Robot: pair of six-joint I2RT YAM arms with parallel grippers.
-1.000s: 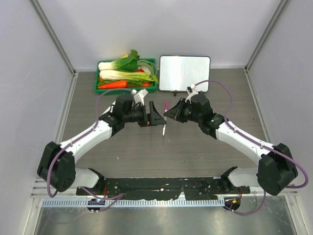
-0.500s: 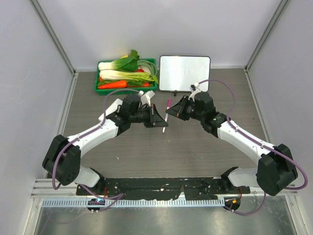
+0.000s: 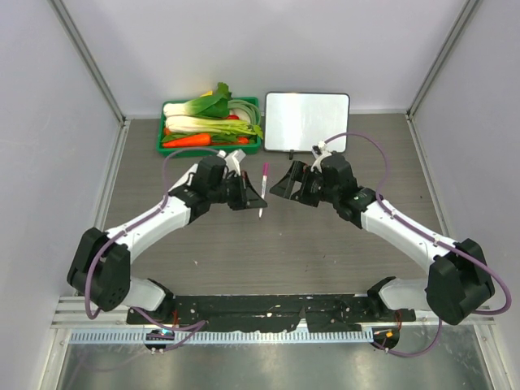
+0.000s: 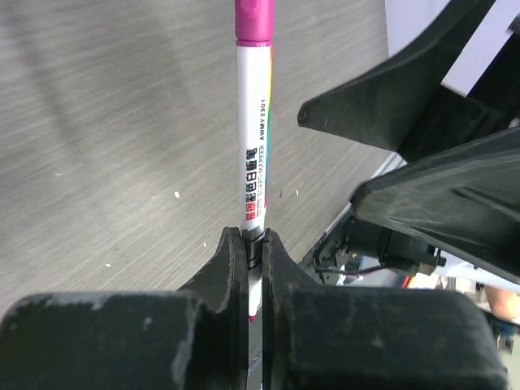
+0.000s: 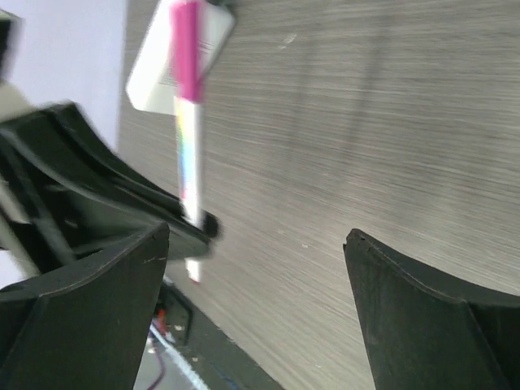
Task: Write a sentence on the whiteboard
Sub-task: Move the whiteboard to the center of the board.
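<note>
The whiteboard (image 3: 307, 120) stands at the back of the table, glossy white with a dark edge; the sentence is out of view. A marker (image 3: 263, 188) with a white barrel and a pink cap is clamped near its lower end in my left gripper (image 3: 258, 197), which is shut on it. In the left wrist view the marker (image 4: 257, 130) sticks up from the left gripper (image 4: 253, 240), pink cap on top. My right gripper (image 3: 281, 185) hangs just right of the marker, open and apart from it. The right wrist view shows the marker (image 5: 188, 138) beyond the right gripper (image 5: 256, 240).
A green tray (image 3: 210, 149) of vegetables sits left of the whiteboard at the back. Grey walls close in the table on three sides. Both arms meet over the middle of the wooden tabletop (image 3: 268, 252).
The marker has passed from the right gripper to the left one. The left gripper shut on it and carried it slightly left and back. The right gripper opened and let go.
</note>
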